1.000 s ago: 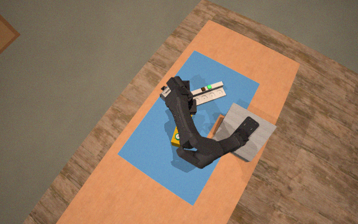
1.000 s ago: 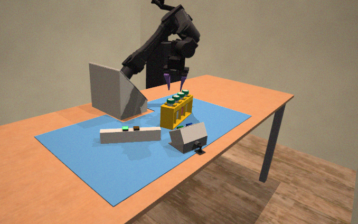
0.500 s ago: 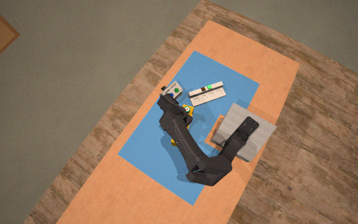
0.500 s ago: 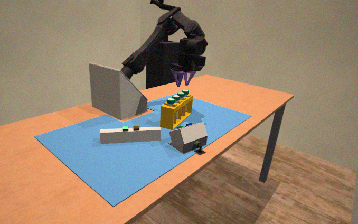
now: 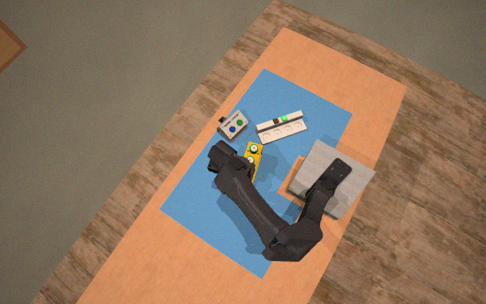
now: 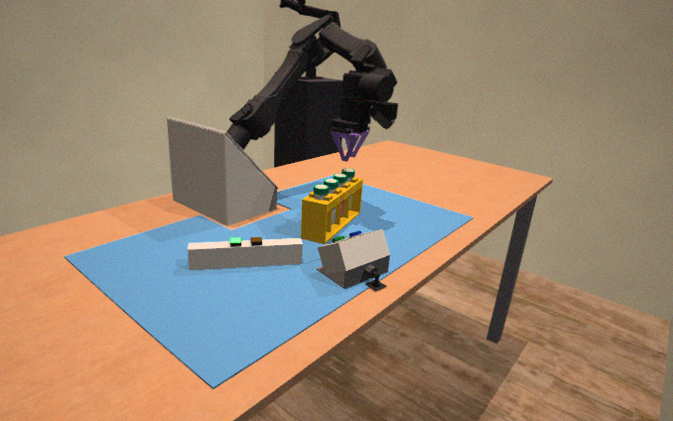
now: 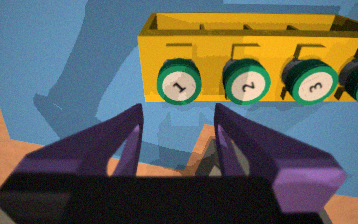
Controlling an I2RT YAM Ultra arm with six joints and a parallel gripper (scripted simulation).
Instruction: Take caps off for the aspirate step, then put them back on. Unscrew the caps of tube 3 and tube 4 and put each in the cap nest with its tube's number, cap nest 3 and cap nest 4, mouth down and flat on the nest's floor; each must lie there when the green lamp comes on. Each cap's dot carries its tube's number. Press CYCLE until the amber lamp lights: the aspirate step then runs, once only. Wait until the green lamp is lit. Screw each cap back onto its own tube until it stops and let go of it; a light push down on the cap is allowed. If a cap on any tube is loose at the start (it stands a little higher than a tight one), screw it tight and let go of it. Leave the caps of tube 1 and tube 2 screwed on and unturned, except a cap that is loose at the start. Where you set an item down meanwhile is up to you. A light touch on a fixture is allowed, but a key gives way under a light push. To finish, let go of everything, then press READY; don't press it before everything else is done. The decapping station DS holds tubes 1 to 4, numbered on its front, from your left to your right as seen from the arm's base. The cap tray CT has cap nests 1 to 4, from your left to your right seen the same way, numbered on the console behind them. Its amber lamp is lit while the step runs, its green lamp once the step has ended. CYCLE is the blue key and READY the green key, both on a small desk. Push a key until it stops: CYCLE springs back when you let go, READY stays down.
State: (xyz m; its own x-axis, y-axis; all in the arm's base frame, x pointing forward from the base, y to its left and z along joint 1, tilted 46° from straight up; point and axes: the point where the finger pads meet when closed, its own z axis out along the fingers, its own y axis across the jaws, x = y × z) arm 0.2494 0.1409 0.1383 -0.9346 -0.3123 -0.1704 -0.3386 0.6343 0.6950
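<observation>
Four caps [image 6: 332, 184], two keys [image 5: 236, 125], two lamps [image 5: 280, 119].

A matte black, blocky arm [image 5: 251, 204] carries an end effector [image 7: 177, 137] with tapered purple fingers.

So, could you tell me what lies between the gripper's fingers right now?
Nothing is held: in the wrist view the gripper frames only blue mat, short of caps 1 and 2.

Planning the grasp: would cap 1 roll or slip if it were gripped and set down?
Cap 1 looks round and rigid, so on its side it would probably roll. Its flat numbered top suggests it rests stable mouth down. The green rim looks smooth, maybe slippery for the open, empty gripper.
</observation>
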